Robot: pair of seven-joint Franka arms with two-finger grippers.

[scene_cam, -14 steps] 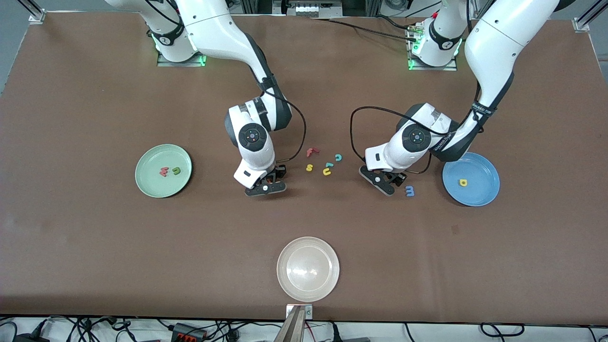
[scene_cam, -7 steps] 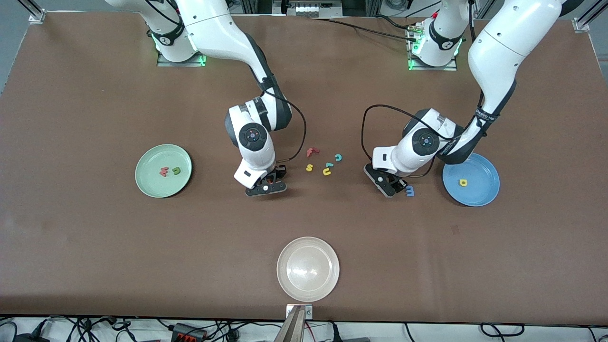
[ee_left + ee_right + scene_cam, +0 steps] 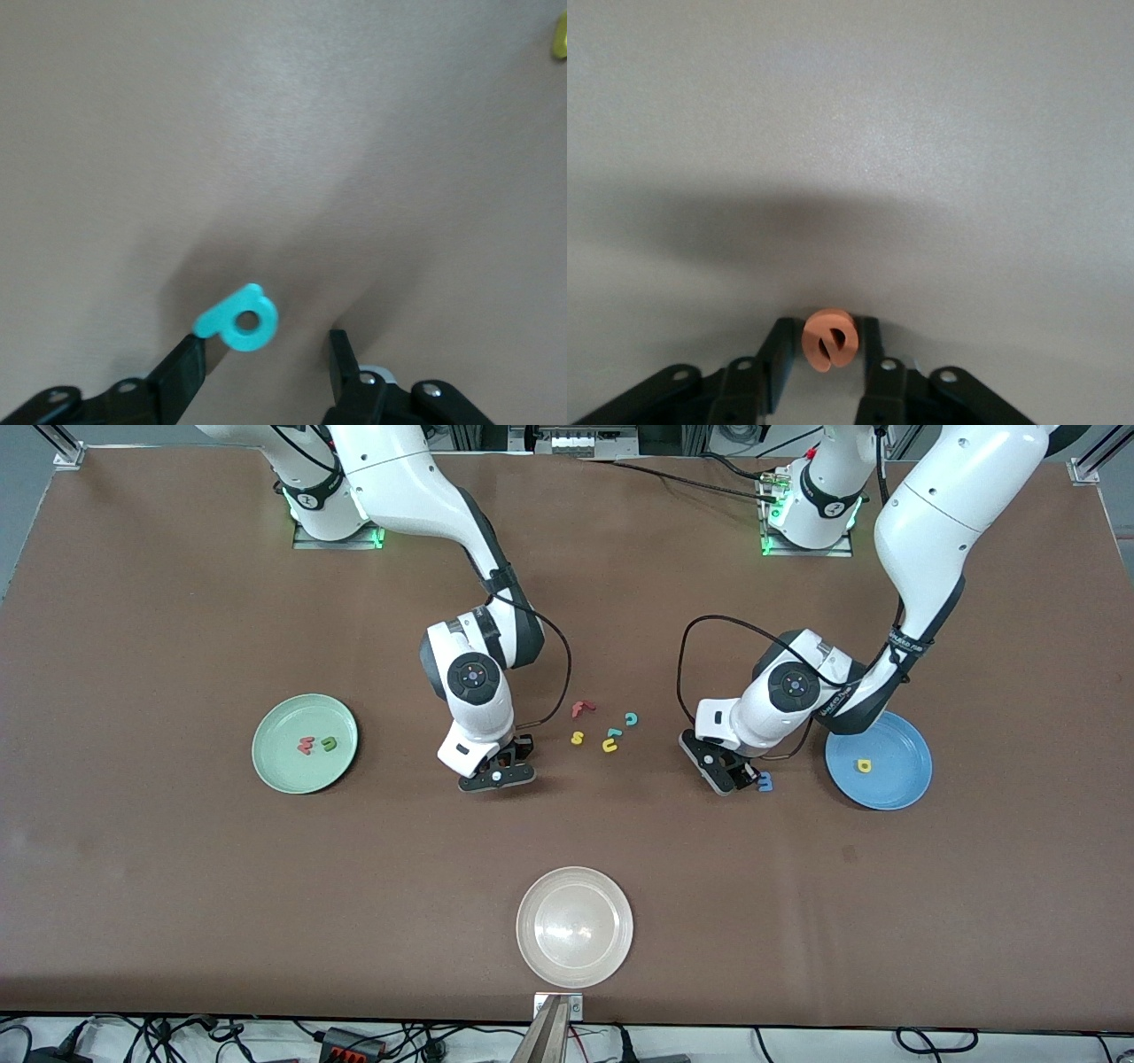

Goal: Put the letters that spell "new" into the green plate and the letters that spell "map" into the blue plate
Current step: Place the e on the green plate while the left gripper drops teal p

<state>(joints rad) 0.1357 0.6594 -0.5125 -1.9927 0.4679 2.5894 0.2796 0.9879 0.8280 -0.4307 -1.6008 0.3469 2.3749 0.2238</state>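
Note:
In the right wrist view my right gripper [image 3: 827, 329] is shut on the orange "e" [image 3: 830, 339], low over the table. It stands [image 3: 496, 773] between the green plate [image 3: 275, 771] and the loose letters. That plate holds the salmon "w" [image 3: 306, 745] and green "n" [image 3: 330, 743]. My left gripper [image 3: 266, 341] is open around the teal "p" [image 3: 239, 320], which touches one fingertip [image 3: 190, 350]. From the front this gripper [image 3: 733, 775] hides the "p"; the blue "m" [image 3: 765, 781] lies right beside it. The blue plate [image 3: 904, 788] holds the yellow "a" [image 3: 864, 764].
Mid-table lie a red "f" [image 3: 581, 708], yellow "s" [image 3: 577, 737], teal "c" [image 3: 631, 718], a small teal piece [image 3: 613, 733] and yellow "u" [image 3: 609, 746]. A white plate [image 3: 574, 965] sits near the front edge.
My left gripper has shifted toward the blue "m" and its jaws have narrowed. My right gripper has stayed put and tightened on the "e".

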